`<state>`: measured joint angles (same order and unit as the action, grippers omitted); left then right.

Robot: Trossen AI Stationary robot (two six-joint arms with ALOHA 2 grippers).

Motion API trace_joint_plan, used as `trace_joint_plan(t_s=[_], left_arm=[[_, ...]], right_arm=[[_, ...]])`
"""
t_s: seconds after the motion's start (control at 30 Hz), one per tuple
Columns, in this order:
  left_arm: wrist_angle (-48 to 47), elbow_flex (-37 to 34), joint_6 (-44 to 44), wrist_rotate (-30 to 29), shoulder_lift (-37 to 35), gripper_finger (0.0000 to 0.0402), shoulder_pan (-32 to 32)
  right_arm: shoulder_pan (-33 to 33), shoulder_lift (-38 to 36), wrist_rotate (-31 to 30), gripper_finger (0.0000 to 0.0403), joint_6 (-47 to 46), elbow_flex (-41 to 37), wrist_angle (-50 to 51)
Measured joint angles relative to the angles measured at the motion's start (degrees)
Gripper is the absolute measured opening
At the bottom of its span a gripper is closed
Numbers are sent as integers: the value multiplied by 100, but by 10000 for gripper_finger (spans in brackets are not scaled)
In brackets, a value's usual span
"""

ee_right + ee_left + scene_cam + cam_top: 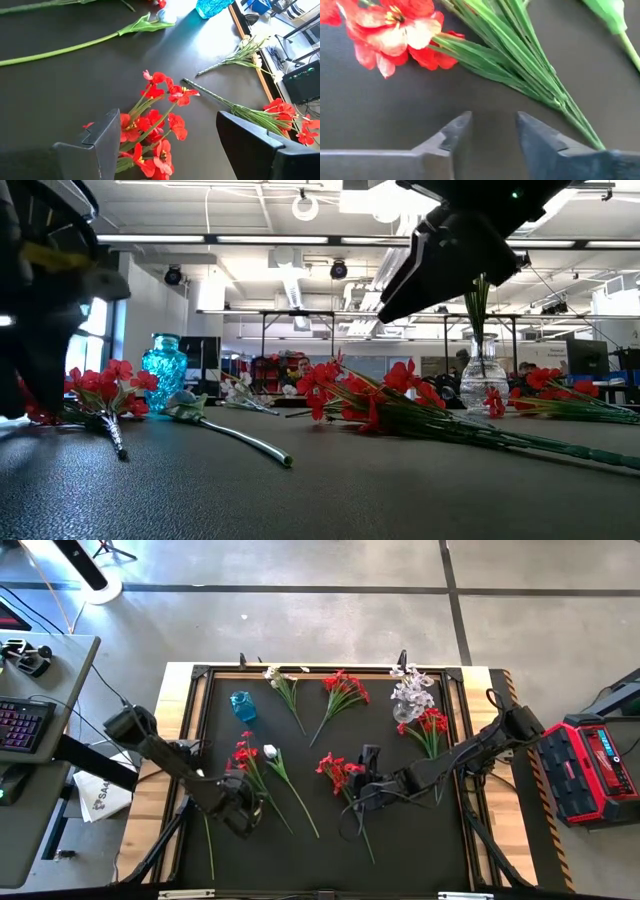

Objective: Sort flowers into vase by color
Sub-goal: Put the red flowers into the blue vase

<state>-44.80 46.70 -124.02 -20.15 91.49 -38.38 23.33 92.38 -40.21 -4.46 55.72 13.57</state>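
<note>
With one white sprig in the clear vase (pixel 405 712), most flowers (pixel 343 690) lie on the bench (pixel 400 830), left end effector (pixel 243 812) narrowly parted, right end effector (pixel 366 780) wide, both empty.

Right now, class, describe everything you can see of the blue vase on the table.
The blue vase is small, of clear turquoise glass with a textured, faceted surface, a bulbous body and a narrower neck. It stands upright on the black mat toward the far left, and the low view shows nothing rising from its mouth. Nothing touches it: a pale sprig lies to its right, and a red sprig nearer the front.
</note>
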Motion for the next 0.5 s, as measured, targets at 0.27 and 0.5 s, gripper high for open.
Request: trace_joint_plan(t_s=[0.27,0.5], left_arm=[[789,2,-127,-736,50,233,48],[550,2,-311,-848,61,243,533]], right_arm=[[110,0,11,275,-151,0,270],[160,0,-21,275,-79,0,299]])
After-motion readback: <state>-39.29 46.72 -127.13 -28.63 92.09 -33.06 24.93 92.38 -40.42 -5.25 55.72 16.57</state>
